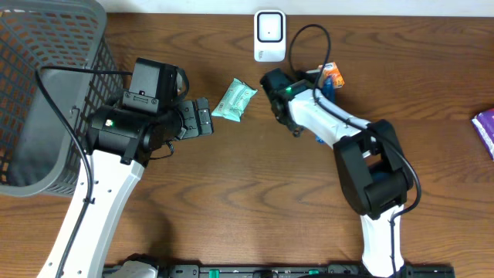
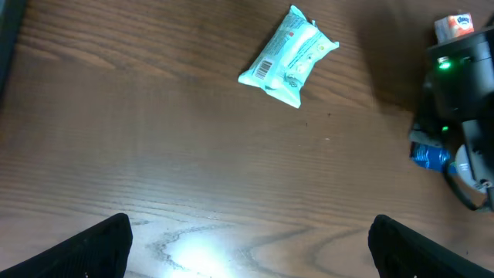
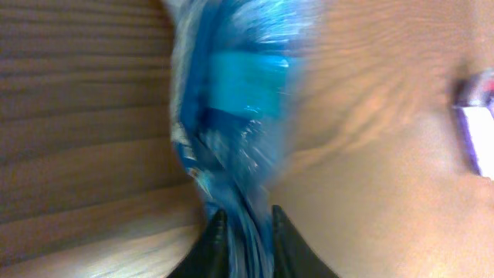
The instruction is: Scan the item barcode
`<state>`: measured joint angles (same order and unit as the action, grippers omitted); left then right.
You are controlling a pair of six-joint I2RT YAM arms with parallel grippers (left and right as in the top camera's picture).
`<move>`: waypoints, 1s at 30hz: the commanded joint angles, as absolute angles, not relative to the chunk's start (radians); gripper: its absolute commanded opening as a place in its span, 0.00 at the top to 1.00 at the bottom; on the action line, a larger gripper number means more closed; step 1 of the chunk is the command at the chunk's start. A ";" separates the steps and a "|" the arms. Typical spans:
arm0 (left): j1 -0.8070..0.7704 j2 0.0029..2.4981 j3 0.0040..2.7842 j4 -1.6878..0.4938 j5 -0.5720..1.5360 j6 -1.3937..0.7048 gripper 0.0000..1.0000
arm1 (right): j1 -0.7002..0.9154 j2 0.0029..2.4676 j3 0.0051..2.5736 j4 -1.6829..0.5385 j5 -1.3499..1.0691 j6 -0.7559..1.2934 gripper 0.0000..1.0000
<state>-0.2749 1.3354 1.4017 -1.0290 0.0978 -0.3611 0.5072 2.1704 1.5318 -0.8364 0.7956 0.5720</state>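
Blue packet point(image 3: 231, 116) is being pinched by its crinkled edge between the right gripper's point(image 3: 247, 232) 2 nearly closed jaws, near the white scanner point(image 1: 269, 35). Left gripper point(image 2: 247, 251) is hovering over the wooden table point(image 1: 231, 193), jaws spread wide, facing the teal packet point(image 2: 289, 55).

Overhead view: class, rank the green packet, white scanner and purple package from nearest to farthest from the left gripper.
1. Green packet, just right of the left gripper.
2. White scanner, at the far edge.
3. Purple package, at the right edge.
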 commanded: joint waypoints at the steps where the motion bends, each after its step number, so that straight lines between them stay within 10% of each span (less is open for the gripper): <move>1: -0.270 1.341 1.404 -1.032 0.085 -0.344 0.02 | 0.551 2.186 1.530 -0.812 0.735 0.521 0.77; 15: -0.270 1.341 1.404 -1.032 0.084 -0.344 0.02 | 0.591 2.203 1.568 -0.882 0.744 0.437 0.16; 30: -0.270 1.341 1.404 -1.032 0.084 -0.344 0.02 | 0.451 2.239 1.547 -0.753 0.636 0.295 0.30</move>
